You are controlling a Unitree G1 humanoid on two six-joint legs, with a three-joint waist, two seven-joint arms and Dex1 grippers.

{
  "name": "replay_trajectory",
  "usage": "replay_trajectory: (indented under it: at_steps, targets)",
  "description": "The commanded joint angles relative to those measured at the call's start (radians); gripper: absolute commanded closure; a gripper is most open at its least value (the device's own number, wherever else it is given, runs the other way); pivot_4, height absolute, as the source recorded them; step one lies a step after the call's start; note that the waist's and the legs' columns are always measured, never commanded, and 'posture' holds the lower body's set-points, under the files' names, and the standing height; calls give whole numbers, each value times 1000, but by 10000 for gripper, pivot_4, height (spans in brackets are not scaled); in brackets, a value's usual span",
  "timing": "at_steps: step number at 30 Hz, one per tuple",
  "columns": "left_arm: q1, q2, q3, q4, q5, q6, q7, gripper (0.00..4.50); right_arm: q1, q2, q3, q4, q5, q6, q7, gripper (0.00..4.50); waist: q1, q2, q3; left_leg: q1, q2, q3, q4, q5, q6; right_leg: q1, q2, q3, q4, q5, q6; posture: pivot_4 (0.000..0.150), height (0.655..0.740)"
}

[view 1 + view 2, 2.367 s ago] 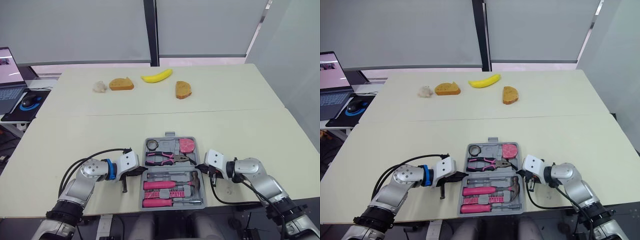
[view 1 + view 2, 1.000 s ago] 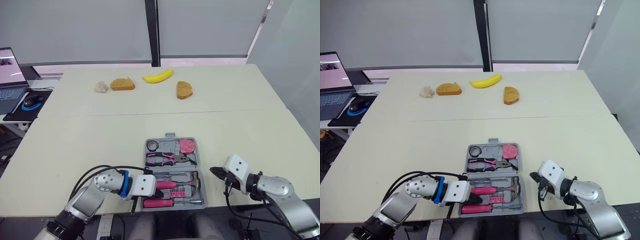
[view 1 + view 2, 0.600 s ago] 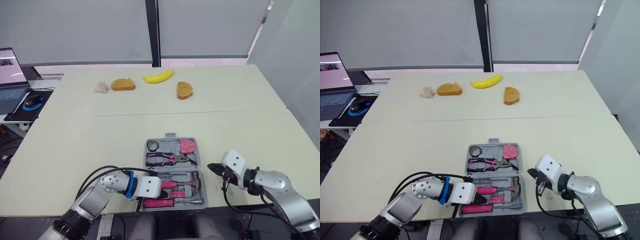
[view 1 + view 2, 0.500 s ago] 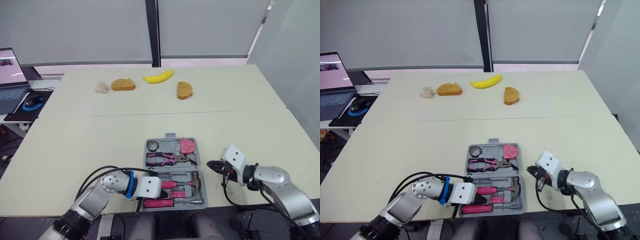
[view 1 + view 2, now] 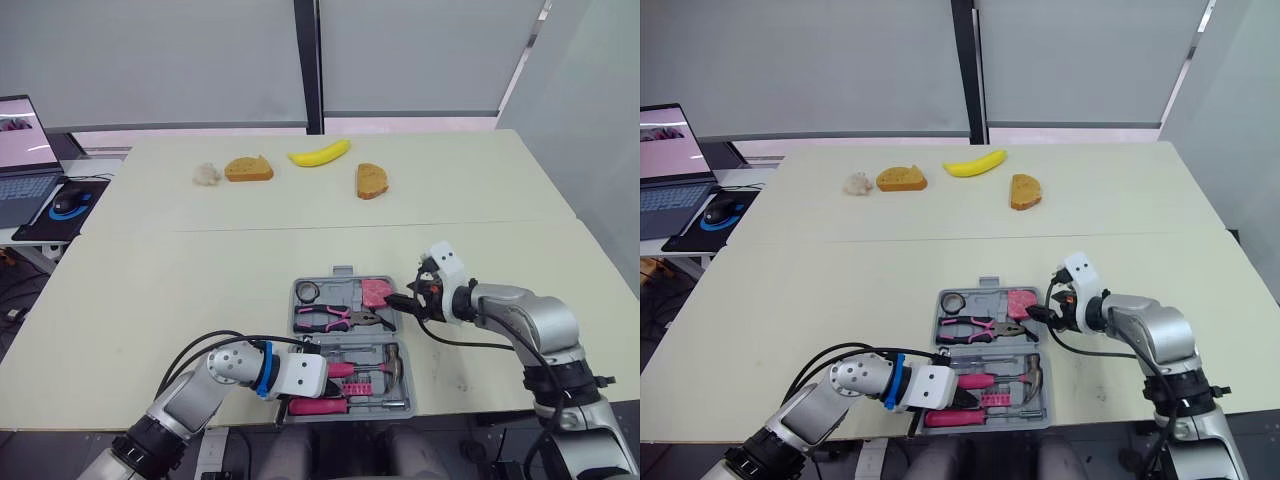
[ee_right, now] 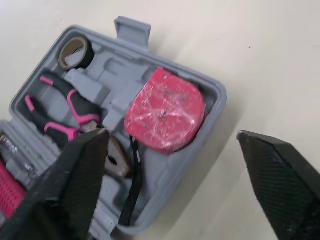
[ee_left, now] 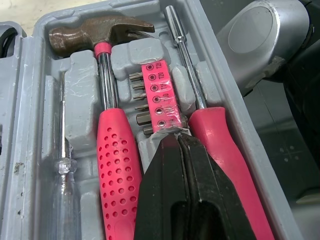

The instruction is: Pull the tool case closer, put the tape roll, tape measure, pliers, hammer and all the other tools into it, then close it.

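Grey tool case (image 5: 340, 271), open flat on the pale table (image 5: 150, 280), lying between the two grippers and reached by both.

Near half, under the left gripper (image 7: 176, 139):
- hammer (image 7: 115, 165), with brown head and pink dotted handle, just beside the fingers on one side
- pink-handled screwdriver (image 7: 221, 150) just beside the fingers on the other side
- pink bit holder (image 7: 159, 92) directly ahead, its edge touching the fingertips
- clear-handled screwdriver (image 7: 62, 167) beyond the hammer, along the case wall

Black fingers of the left gripper pressed together along one seam, clenched on nothing, tip down among the seated tools.

Far half, at the right gripper (image 6: 170, 134):
- pink tape measure (image 6: 165, 111) in the corner pocket, framed between the spread fingers
- pliers (image 6: 70, 112), with black-and-pink handles, near one finger (image 6: 75, 175)
- tape roll (image 6: 75, 51) in the pocket farthest from that gripper, close to the case's latch tab

Right gripper released, fingers wide apart, grasping nothing. One finger over the case interior, the other finger (image 6: 280, 170) over bare table outside the case wall. Contact between either finger and the case not discernible.

Well apart from both grippers, beyond the table's seam: banana (image 5: 320, 153), left bread slice (image 5: 248, 168), right bread slice (image 5: 371, 180) and a small crumpled white object (image 5: 206, 173).

Past the table edge on the left gripper's side: laptop (image 5: 20, 190) and computer mouse (image 5: 63, 204).
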Motion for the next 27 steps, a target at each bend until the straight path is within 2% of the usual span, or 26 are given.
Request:
replay_trajectory:
  at_steps: [1, 11, 21, 27]
  targets:
    - [13, 5, -32, 38, 41, 24, 0, 45000, -32, 7, -9, 43, 2, 3, -22, 256, 0, 0, 0, 0, 0, 0, 0, 0, 0, 0, 0, 0, 0, 0, 0, 1500, 7361]
    - [25, 9, -49, 50, 53, 17, 10, 45000, -114, 139, -92, 239, 44, 53, -105, 256, -4, 4, -2, 1, 0, 0, 0, 0, 0, 0, 0, 1, 1, 0, 0, 1500, 7361]
    - [0, 15, -71, 70, 76, 42, -13, 45000, -180, 208, -127, 421, 89, 28, -63, 256, -5, 7, -8, 3, 0, 1, -1, 0, 0, 2, 0, 1, 1, 0, 0, 1500, 7361]
    - [5, 44, -66, 53, 77, 49, -38, 45000, -178, 222, -130, 397, 147, -15, 40, 256, -11, 7, -8, 4, 1, 1, -2, 0, 0, 1, 1, 2, 2, 0, 0, 1500, 7361]
